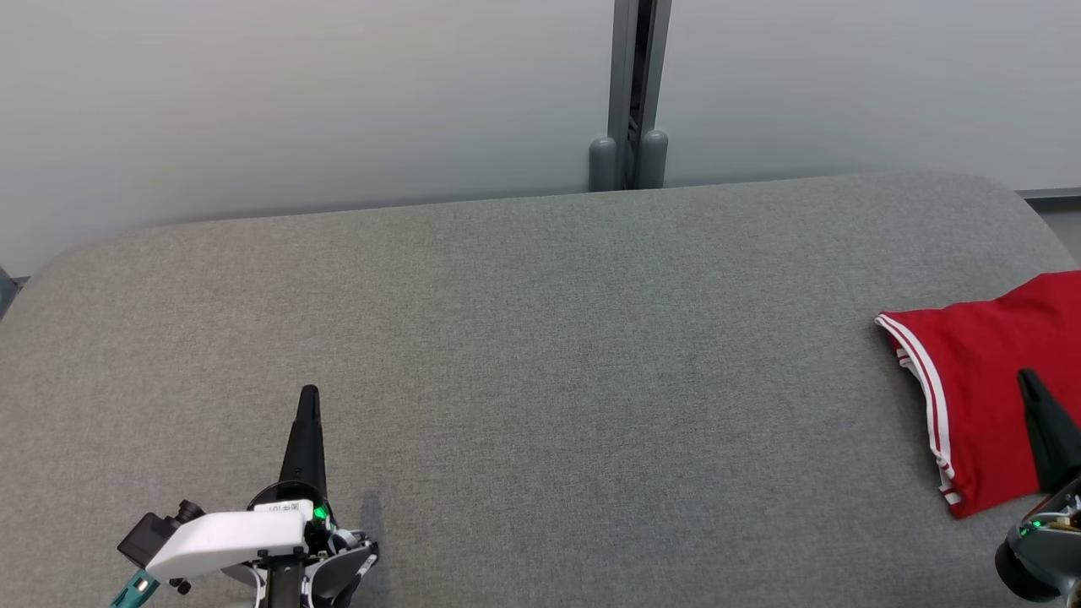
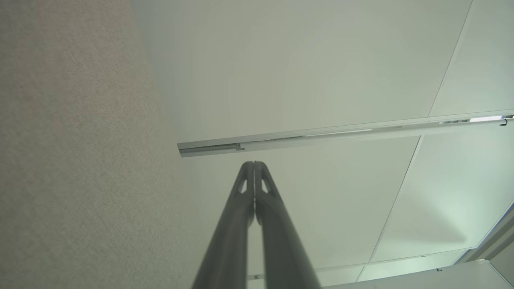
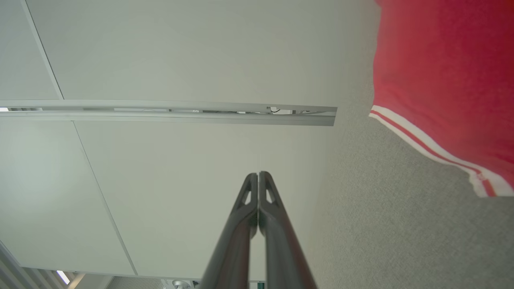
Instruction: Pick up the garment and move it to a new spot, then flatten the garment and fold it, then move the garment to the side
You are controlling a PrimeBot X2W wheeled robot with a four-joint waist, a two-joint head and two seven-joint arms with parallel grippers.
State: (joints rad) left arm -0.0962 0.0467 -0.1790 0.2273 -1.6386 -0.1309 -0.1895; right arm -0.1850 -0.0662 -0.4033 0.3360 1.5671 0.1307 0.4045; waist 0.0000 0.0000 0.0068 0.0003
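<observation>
The garment is red with white-striped trim and lies folded at the right edge of the grey padded surface, partly cut off by the head view's border. My right gripper rises at the lower right in front of the garment, fingers pressed together and holding nothing. In the right wrist view the garment fills the upper right, apart from the shut right gripper. My left gripper stands at the lower left over bare fabric, shut and empty. Its tips meet in the left wrist view.
A pale wall runs behind the padded surface, with a grey vertical post at its middle. The surface's rounded far edge lies just below the wall. A metal rail crosses the wall panels in the wrist views.
</observation>
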